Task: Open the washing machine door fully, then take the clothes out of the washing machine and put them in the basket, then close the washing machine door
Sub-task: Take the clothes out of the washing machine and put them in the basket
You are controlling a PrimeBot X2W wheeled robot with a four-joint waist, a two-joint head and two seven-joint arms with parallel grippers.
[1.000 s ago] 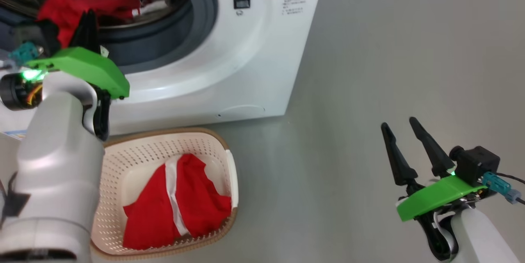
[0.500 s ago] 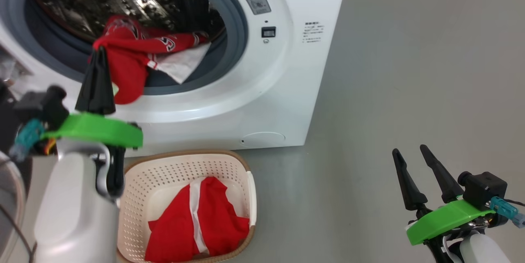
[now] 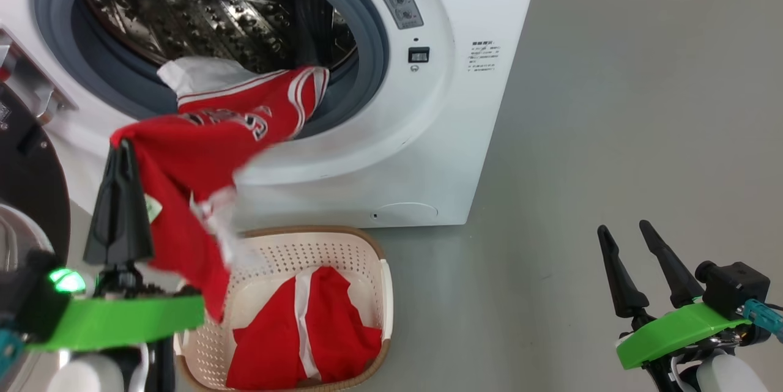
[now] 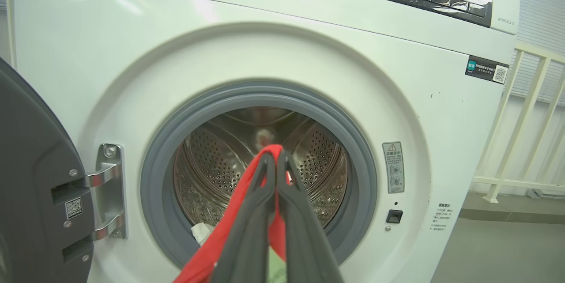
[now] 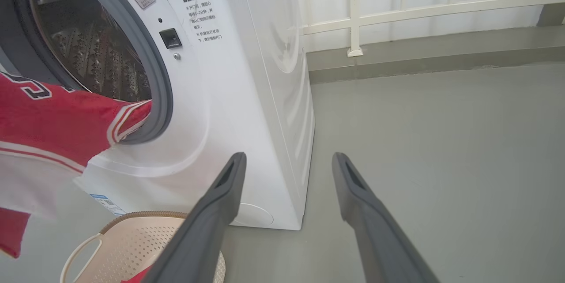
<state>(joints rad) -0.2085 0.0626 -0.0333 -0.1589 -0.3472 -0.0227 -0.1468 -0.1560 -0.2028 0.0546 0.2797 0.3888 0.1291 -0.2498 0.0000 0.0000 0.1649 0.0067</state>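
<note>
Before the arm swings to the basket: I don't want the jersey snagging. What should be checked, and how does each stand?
1. Left claw shut on the red jersey: ok.
2. Jersey free of the washing machine: not ok, its far end lies across the grey gasket.
3. Basket in front of the machine, with room: ok, one red garment lies inside.
4. Washing machine door swung aside: ok.
5. Right claw open, away over the floor: ok.
6. Drum holds nothing more: cannot tell.

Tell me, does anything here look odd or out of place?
Only the red jersey: it trails half out of the washing machine, over its grey gasket, pinched by the shut left gripper near the basket. That looks mid-transfer, not a fault. Nothing seems spilled or damaged.
</note>
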